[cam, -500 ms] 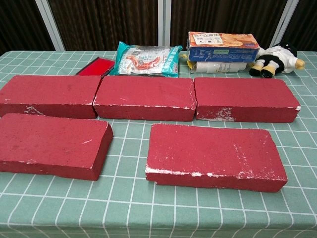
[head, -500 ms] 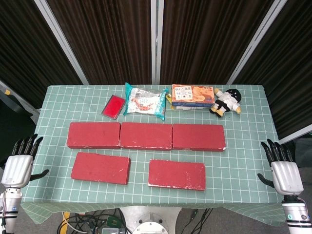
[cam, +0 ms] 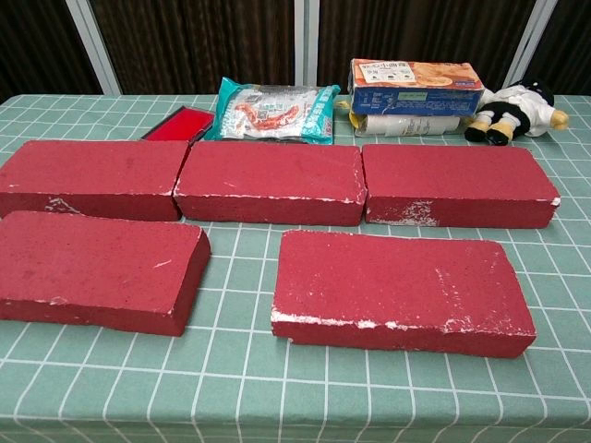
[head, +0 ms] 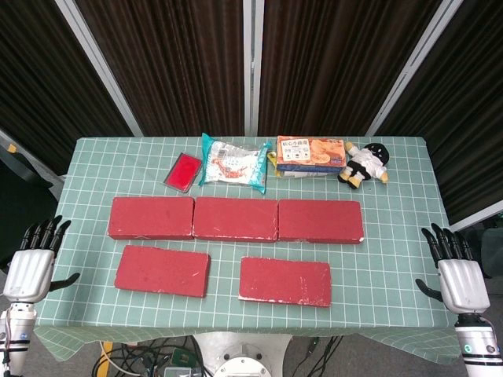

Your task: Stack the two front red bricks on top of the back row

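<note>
— While both hands hang off the table, how do the fingers lie?

— The left hand has its dark fingers spread and straight, grasping nothing, just beyond the left edge of the table with the green checked cloth. The right hand is the same, released, fingers apart, just past the right edge. Neither shows in the chest view.

— And the room near them?

— Bare cloth lies between each hand and the nearest brick, and a strip of it runs along the front edge.

— Where are the bricks?

— The front left red rectangular brick lies flat, slightly skewed, near the front edge. The front right red rectangular brick lies flat beside it, a gap of cloth between them. Behind, apart from both, the back row of three red bricks runs end to end, touching. Nothing rests on it.

— How do they look?

— Dull red, rough, with white chipping along the lower edges and corners.

— Beyond the row?

— A small flat red pad, a teal snack bag, an orange and blue biscuit box and a black and white plush doll along the far side.
</note>
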`<action>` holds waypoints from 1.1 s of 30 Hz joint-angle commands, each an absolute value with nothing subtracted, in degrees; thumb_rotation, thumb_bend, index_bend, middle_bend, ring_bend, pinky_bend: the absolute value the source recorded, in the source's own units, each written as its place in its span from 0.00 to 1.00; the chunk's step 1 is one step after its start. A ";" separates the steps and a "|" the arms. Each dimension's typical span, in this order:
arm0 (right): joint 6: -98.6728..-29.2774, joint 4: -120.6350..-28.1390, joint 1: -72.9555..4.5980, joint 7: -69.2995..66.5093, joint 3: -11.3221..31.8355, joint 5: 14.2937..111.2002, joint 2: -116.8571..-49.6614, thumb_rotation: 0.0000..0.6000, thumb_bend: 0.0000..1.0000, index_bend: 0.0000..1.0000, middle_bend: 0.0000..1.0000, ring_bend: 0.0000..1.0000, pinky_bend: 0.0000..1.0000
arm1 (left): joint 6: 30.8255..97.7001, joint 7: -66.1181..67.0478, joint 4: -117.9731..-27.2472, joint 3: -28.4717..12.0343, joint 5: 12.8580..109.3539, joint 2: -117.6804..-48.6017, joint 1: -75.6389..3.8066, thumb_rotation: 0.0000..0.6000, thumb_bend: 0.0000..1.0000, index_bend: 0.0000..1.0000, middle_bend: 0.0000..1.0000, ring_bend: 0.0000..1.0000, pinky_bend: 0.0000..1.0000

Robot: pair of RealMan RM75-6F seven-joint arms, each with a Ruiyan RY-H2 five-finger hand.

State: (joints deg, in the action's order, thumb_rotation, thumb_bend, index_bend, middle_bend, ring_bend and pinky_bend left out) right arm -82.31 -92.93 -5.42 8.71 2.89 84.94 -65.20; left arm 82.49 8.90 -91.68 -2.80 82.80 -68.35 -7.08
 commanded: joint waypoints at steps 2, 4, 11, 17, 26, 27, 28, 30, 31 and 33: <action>-82.36 -92.97 -5.55 8.31 3.07 85.00 -65.23 1.00 0.09 0.00 0.00 0.00 0.00 | 82.31 9.41 -92.58 -2.79 82.94 -67.98 -7.30 1.00 0.00 0.06 0.00 0.00 0.00; -82.07 -92.98 -5.77 8.32 3.20 84.85 -65.31 1.00 0.09 0.00 0.00 0.00 0.00 | 82.73 9.21 -92.85 -2.89 83.33 -67.87 -7.30 1.00 0.00 0.06 0.00 0.00 0.00; -82.06 -93.16 -5.92 9.21 3.21 84.98 -65.04 1.00 0.09 0.00 0.00 0.00 0.00 | 82.53 9.03 -93.53 -2.38 83.37 -67.55 -7.04 1.00 0.00 0.06 0.00 0.00 0.00; -82.57 -93.91 -5.83 9.13 3.56 84.80 -64.56 1.00 0.09 0.00 0.00 0.00 0.00 | 80.84 8.12 -95.55 -1.68 83.85 -66.58 -7.59 1.00 0.00 0.06 0.00 0.00 0.00; -83.37 -94.97 -5.80 8.81 4.28 84.60 -63.45 1.00 0.09 0.00 0.00 0.00 0.00 | 74.69 5.08 -104.36 2.13 87.37 -62.16 -9.52 1.00 0.00 0.06 0.00 0.00 0.00; -83.50 -95.08 -5.79 8.76 4.37 84.58 -63.31 1.00 0.09 0.00 0.00 0.00 0.00 | 73.76 5.03 -105.05 2.49 87.75 -62.04 -9.94 1.00 0.00 0.06 0.00 0.00 0.00; -83.62 -95.23 -5.76 8.68 4.48 84.50 -63.12 1.00 0.09 0.00 0.00 0.00 0.00 | 72.57 4.91 -105.80 2.82 88.16 -62.09 -10.55 1.00 0.00 0.06 0.00 0.00 0.00; -83.76 -95.38 -5.71 8.54 4.61 84.37 -62.89 1.00 0.09 0.00 0.00 0.00 0.00 | 70.89 4.77 -106.46 2.96 88.59 -62.58 -11.58 1.00 0.00 0.06 0.00 0.00 0.00; -83.85 -95.45 -5.66 8.41 4.69 84.27 -62.75 1.00 0.09 0.00 0.00 0.00 0.00 | 69.85 4.80 -106.64 2.91 88.79 -63.13 -12.31 1.00 0.00 0.06 0.00 0.00 0.00; -83.87 -95.48 -5.64 8.22 4.75 84.16 -62.55 1.00 0.09 0.00 0.00 0.00 0.00 | 68.37 4.98 -106.61 2.61 89.04 -64.76 -13.51 1.00 0.00 0.05 0.00 0.00 0.00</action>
State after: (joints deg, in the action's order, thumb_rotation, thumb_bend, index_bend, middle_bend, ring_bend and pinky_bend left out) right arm -83.87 -95.48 -5.65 8.24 4.73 84.19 -62.58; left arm 69.67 4.98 -106.22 2.60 88.52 -63.47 -12.35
